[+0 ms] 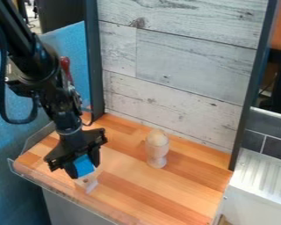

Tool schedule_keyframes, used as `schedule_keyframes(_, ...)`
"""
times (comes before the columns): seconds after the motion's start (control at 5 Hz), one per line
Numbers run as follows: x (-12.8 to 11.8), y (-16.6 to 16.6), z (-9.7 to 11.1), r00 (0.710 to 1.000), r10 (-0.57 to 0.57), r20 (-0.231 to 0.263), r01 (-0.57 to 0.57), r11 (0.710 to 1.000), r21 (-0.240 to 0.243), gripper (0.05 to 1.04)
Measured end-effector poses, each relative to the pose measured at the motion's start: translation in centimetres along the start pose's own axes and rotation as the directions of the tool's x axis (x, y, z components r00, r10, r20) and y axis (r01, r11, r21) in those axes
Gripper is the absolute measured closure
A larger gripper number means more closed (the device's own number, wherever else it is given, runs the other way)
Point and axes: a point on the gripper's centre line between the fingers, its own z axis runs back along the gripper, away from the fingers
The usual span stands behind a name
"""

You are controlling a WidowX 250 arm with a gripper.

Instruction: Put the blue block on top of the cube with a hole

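Right over the pale cube with a hole (86,181), the small blue block (83,165) sits grasped between the black fingers (95,156), one on either side of it. The relation that matters is vertical: the block's lower end lies against or barely above the cube's top, and I cannot tell which. Its long axis is hard to judge with the fingers around it. Beyond the cube, well apart, a pale wooden cup with a rounded top (157,148) stands upright on the counter (128,193). Squaring block to cube before release seems wise.
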Motion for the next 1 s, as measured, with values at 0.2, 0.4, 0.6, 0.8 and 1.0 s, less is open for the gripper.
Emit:
schedule_keyframes(0.2, -1.1, 0.0, -1.5, 1.0, 0.017, -0.004, -0.017, 0.999, 0.032, 0.488)
schedule_keyframes(0.4, -1.5, 0.2, -2.4, 0.998, 0.064, 0.003, -0.064, 0.995, 0.075, 0.488)
schedule_keyframes(0.6, -1.8, 0.2, -2.4, 0.997, 0.081, 0.019, -0.083, 0.992, 0.094, 0.488)
schedule_keyframes(0.8, -1.8, 0.2, -2.5, 0.995, 0.093, 0.035, -0.096, 0.991, 0.096, 0.488)
schedule_keyframes(1.0, -1.8, 0.2, -2.8, 0.994, 0.096, 0.044, -0.1, 0.99, 0.099, 0.409)
